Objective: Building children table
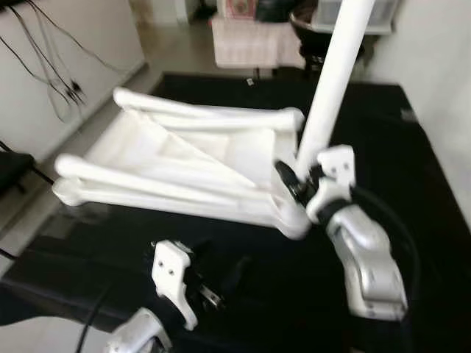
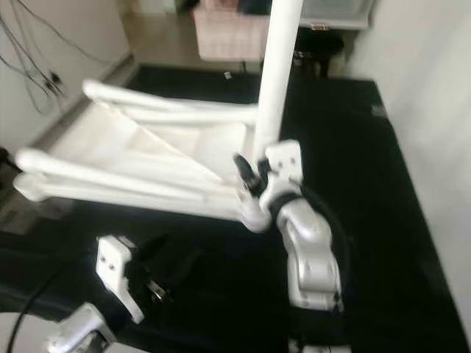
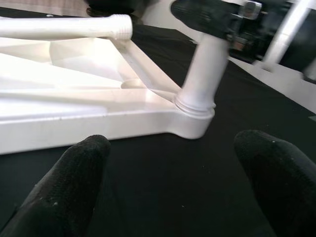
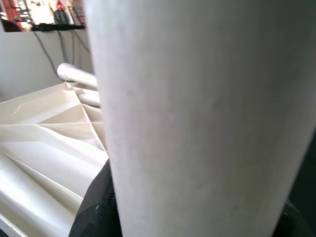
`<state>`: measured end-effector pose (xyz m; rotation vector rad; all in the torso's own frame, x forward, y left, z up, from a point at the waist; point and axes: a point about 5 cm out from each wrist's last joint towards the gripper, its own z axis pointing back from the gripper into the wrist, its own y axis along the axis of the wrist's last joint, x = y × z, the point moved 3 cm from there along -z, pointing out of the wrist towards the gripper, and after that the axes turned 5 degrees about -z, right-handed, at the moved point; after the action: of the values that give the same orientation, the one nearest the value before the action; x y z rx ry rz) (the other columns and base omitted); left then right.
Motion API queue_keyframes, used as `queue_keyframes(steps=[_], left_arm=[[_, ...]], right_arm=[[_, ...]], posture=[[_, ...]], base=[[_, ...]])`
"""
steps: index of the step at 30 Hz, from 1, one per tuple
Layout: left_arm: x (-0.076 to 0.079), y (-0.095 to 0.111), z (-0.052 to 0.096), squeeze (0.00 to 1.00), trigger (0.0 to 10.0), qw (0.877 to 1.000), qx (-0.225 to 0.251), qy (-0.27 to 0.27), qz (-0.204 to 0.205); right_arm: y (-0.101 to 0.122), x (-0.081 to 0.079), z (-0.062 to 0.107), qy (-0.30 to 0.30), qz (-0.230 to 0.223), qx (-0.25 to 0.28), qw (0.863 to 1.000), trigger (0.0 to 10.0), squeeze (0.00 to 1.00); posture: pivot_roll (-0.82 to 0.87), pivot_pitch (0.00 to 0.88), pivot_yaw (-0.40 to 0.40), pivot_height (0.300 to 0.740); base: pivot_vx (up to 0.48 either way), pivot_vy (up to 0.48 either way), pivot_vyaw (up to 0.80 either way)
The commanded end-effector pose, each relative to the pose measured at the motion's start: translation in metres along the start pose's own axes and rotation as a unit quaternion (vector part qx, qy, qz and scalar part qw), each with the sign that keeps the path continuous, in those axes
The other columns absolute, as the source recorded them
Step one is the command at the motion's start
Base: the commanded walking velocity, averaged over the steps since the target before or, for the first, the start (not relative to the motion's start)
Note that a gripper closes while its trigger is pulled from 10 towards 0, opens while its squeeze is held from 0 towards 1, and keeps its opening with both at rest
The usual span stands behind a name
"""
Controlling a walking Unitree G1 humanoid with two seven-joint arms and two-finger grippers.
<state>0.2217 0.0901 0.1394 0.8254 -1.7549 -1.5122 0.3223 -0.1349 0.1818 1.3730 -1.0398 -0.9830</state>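
A white plastic table top (image 1: 184, 165) lies upside down on a black mat (image 1: 397, 147), ribs showing. Three loose white legs rest along its far (image 1: 213, 114) and near (image 1: 147, 180) sides. A fourth white leg (image 1: 335, 81) stands upright in the near right corner socket (image 3: 192, 111). My right gripper (image 1: 298, 180) is shut on that leg low down, just above the socket; the leg (image 4: 207, 118) fills the space between its fingers. My left gripper (image 1: 206, 283) hovers open over the mat in front of the table top, its fingers (image 3: 64, 187) apart with nothing between them.
A white wall with hanging black cables (image 1: 51, 66) runs along the left. A pale basket (image 1: 254, 40) and dark furniture stand beyond the mat's far edge. A pale wall borders the mat on the right (image 1: 452, 132).
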Motion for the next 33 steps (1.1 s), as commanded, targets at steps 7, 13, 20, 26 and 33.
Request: queue_keyframes(steps=[7, 13, 20, 26, 33], left_arm=[[-0.001, -0.004, 0.000, 0.00, 10.0, 1.000, -0.004, -0.001, 0.004], [-0.002, -0.005, -0.001, 0.00, 10.0, 1.000, -0.004, 0.001, 0.003], [-0.003, -0.005, -0.001, 0.00, 10.0, 1.000, -0.004, 0.001, 0.002], [-0.003, -0.006, -0.002, 0.00, 10.0, 1.000, -0.003, 0.002, 0.000], [0.000, -0.007, -0.002, 0.00, 10.0, 1.000, -0.004, 0.003, 0.000]], right_arm=[[-0.041, -0.010, 0.007, 0.023, -0.007, -0.108, 0.994, 0.0, 0.00], [-0.025, -0.029, -0.004, 0.085, -0.025, -0.095, 0.991, 10.0, 1.00], [0.008, -0.041, -0.019, 0.223, -0.033, -0.039, 0.974, 10.0, 1.00], [0.035, -0.041, -0.018, 0.382, 0.002, -0.015, 0.924, 10.0, 0.22], [0.032, -0.042, -0.020, 0.505, 0.038, -0.049, 0.861, 10.0, 0.00]], posture=[[0.05, 0.114, 0.011, 0.740], [0.05, 0.105, 0.006, 0.740], [0.06, 0.100, 0.001, 0.740], [0.07, 0.095, -0.004, 0.740], [0.09, 0.087, -0.004, 0.740]], base=[[0.000, 0.000, 0.00], [0.000, 0.000, 0.00], [0.000, 0.000, 0.00], [0.000, 0.000, 0.00], [0.000, 0.000, 0.00]])
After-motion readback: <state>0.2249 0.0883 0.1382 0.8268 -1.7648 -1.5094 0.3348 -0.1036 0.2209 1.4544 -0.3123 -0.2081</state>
